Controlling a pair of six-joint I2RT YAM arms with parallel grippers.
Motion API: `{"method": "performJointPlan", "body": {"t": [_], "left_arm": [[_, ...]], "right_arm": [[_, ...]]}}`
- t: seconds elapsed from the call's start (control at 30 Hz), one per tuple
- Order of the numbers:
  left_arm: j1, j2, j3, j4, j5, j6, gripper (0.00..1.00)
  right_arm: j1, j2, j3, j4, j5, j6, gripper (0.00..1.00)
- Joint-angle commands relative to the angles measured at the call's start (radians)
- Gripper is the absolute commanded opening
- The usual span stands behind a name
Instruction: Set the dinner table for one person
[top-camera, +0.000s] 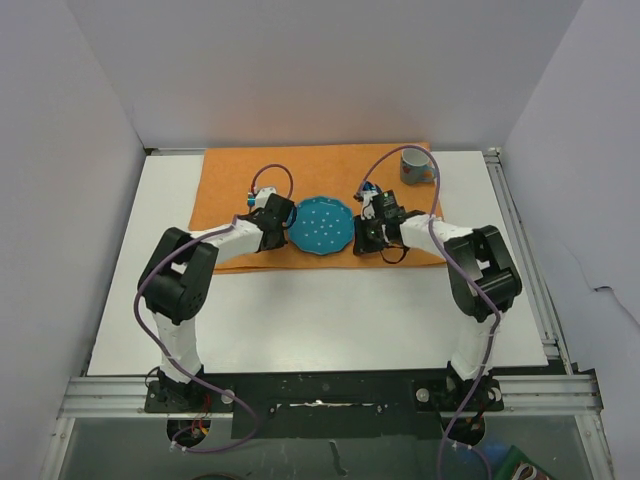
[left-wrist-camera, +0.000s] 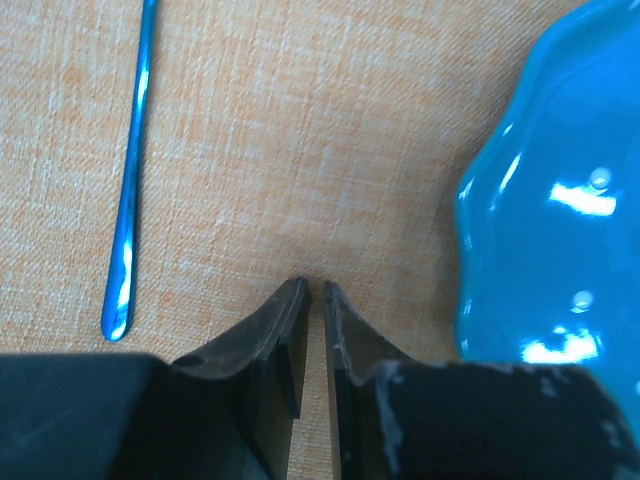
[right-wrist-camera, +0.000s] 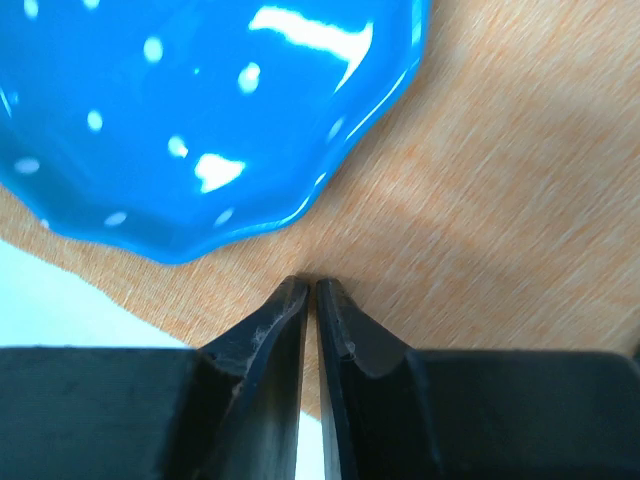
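Top external gives you one blue plate (top-camera: 320, 224) on one orange cloth (top-camera: 230, 170), one mug (top-camera: 417, 166) at its 2 o'clock, contents unseen; the white dinner table (top-camera: 320, 320) lies beneath. On your left gripper (left-wrist-camera: 313, 290) and right gripper (right-wrist-camera: 309, 285), jaws are slightly open.

Blue utensil (left-wrist-camera: 128, 200): handle runs off the top edge of the left wrist view; head unseen, type undetermined. Blue plate (left-wrist-camera: 560, 200): cut by the right edge there, and by the top and left edges in the right wrist view. Mug (top-camera: 417, 166): pattern too small to read from overhead.
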Motion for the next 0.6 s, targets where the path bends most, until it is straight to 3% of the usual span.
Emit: {"method": "performJointPlan", "body": {"t": [0.0, 0.27, 0.57], "left_arm": [[0.002, -0.014, -0.094, 0.004, -0.031, -0.043, 0.13], [-0.003, 0.083, -0.115, 0.006, 0.018, -0.066, 0.10], [-0.087, -0.064, -0.286, -0.010, 0.070, -0.173, 0.10]], "right_arm": [[0.077, -0.068, -0.097, -0.077, 0.044, 0.072, 0.12], [0.116, -0.157, -0.197, -0.116, 0.100, 0.108, 0.12], [0.119, -0.214, -0.237, -0.169, 0.197, 0.115, 0.12]]}}
